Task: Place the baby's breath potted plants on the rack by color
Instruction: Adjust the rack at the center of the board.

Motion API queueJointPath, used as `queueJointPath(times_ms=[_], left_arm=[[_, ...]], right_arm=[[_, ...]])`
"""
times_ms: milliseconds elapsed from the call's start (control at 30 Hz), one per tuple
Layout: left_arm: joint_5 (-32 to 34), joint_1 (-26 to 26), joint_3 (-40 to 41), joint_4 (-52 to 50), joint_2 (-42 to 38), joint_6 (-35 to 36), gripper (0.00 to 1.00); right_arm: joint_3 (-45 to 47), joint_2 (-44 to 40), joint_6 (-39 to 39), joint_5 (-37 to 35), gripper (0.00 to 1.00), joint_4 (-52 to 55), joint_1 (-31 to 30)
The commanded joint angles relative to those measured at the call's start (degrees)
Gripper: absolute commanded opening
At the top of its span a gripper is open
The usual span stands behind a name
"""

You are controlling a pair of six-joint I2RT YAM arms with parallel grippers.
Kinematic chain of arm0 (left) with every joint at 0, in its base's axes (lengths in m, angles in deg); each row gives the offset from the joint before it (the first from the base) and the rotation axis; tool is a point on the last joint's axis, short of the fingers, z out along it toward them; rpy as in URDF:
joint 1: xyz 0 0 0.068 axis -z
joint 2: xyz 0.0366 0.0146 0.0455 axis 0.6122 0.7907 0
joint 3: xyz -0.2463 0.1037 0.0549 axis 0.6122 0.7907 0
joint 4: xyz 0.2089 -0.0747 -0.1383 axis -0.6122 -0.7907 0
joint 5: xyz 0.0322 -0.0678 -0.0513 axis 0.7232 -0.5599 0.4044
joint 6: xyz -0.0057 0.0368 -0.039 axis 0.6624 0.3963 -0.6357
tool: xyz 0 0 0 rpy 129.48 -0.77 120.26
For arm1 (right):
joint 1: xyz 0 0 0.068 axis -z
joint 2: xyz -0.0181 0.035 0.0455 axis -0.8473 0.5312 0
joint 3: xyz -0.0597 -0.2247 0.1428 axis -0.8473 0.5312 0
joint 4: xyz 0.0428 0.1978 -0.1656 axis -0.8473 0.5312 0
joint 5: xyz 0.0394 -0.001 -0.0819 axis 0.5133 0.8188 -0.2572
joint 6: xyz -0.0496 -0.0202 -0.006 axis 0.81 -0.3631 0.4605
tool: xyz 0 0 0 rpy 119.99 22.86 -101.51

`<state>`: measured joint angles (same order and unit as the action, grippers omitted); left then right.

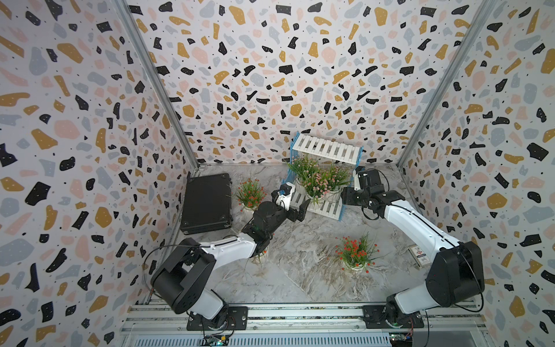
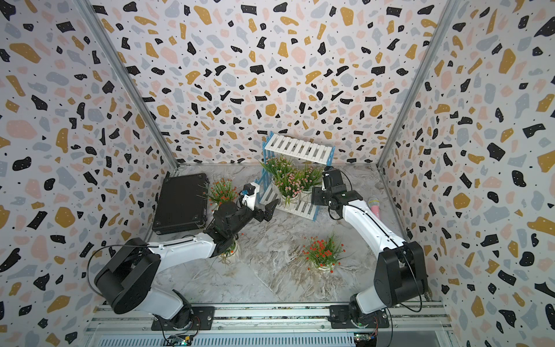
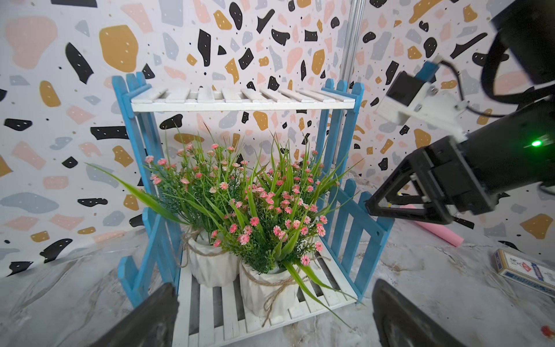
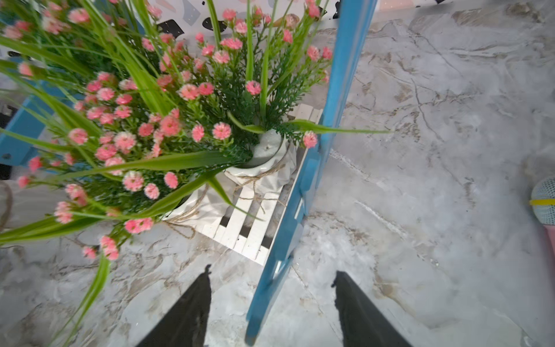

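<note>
Three pink baby's breath potted plants [image 3: 270,210] crowd the lower shelf [image 3: 216,312] of the blue-and-white rack [image 1: 326,148] at the back of the desk [image 1: 300,279]; the rack's top shelf [image 3: 240,99] is bare. The three red ones are on the desk: one [image 1: 250,192] beside the black case [image 1: 207,204], one [image 1: 356,252] alone in the open, and one [image 2: 229,251] half hidden under the left arm.

The left claw [image 1: 300,211] hangs wide and empty just in front of the lower shelf. The right claw [image 4: 271,270] sits just beside the rack's blue side frame [image 4: 345,75], its jaws partly apart and gripping nothing that can be seen.

The nearest hazard is probably that right claw. In the right wrist view the frame's lower end shows between the fingers, though how near it is cannot be told. A careless pinch or a sideways pull could drag the light rack and tip the tightly packed pots. Long leaves stick out past the shelf front and through the pickets, where either claw could snag one and pull a pot along. The left arm could clip the hidden red plant on any low sweep. Setting the reds up top may brush the tall pink stems. A toy microphone [image 2: 374,205] and a card box [image 3: 525,267] lie near the right arm's path.
</note>
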<state>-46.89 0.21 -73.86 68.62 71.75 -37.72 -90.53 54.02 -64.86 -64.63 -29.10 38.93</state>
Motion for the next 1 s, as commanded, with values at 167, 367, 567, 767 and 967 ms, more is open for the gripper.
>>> queueJointPath(times_ms=[167,367,567,767,967], left_arm=[[2.9,1.1,5.3,-1.2,-7.5,-0.9,0.99],[3.5,1.2,7.2,-4.4,-12.0,-1.2,0.99],[3.8,1.2,8.7,-5.6,-14.4,-0.6,0.99],[3.8,1.1,10.0,-7.0,-16.5,-1.4,0.99],[3.5,1.1,10.0,-11.2,-19.3,-2.1,0.99]], right_arm=[[-0.5,2.8,-1.3,-2.4,0.51,-2.9,0.2],[-1.0,3.0,1.4,-3.5,0.3,-1.0,0.2],[-0.5,1.4,4.2,-3.4,0.25,1.5,0.4],[-0.3,0.0,9.2,-3.0,0.21,4.8,0.9],[1.1,-1.7,13.5,-2.3,0.18,6.0,1.7]])
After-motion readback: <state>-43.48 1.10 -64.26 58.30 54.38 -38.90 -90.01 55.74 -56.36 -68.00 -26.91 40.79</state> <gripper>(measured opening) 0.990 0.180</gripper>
